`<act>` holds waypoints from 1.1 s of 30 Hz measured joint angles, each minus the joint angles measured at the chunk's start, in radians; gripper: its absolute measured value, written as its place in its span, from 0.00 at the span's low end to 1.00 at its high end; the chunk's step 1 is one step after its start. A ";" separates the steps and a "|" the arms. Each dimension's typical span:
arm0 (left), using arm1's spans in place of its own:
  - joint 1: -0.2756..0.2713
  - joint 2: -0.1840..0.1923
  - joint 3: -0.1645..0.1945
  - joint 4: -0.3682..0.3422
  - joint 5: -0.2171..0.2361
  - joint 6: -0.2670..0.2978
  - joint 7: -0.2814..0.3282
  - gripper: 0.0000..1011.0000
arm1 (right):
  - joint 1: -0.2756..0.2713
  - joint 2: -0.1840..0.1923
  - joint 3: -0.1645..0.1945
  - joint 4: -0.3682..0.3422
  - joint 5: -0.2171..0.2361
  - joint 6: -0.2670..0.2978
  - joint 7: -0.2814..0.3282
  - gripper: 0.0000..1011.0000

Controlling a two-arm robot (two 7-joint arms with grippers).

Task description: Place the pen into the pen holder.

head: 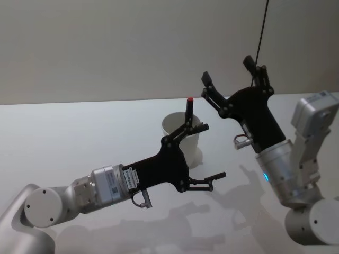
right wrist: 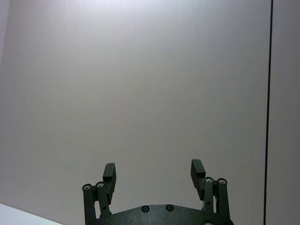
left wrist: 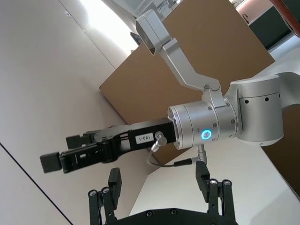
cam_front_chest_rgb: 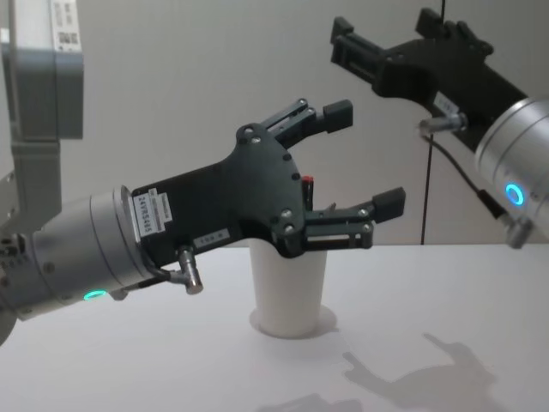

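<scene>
The pen (head: 189,108) stands in the pen holder (head: 175,127) on the table (head: 79,137).

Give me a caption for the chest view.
Both grippers open: left gripper beside the pen holder, the pen standing in the holder.

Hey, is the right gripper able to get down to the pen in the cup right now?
Probably not cleanly. The left gripper, open, hangs right beside the cup at rim height, close to the pen's red tip. The right gripper, open, is raised beyond it and would likely meet the left one.

A white paper cup (head: 183,138) stands upright on the table, near twelve o'clock. A dark pen (head: 189,110) with a red tip stands inside it.
</scene>
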 joint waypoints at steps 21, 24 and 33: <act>0.000 0.000 0.000 0.000 0.000 0.000 0.000 0.99 | -0.101 0.058 0.031 -0.135 -0.006 0.000 -0.105 0.99; 0.000 0.000 0.000 0.000 0.000 0.000 0.000 0.99 | -0.120 0.069 0.036 -0.155 -0.005 0.000 -0.120 0.99; 0.000 0.000 0.000 0.000 0.000 0.000 0.000 0.99 | -0.153 0.087 0.045 -0.188 -0.004 -0.001 -0.146 0.99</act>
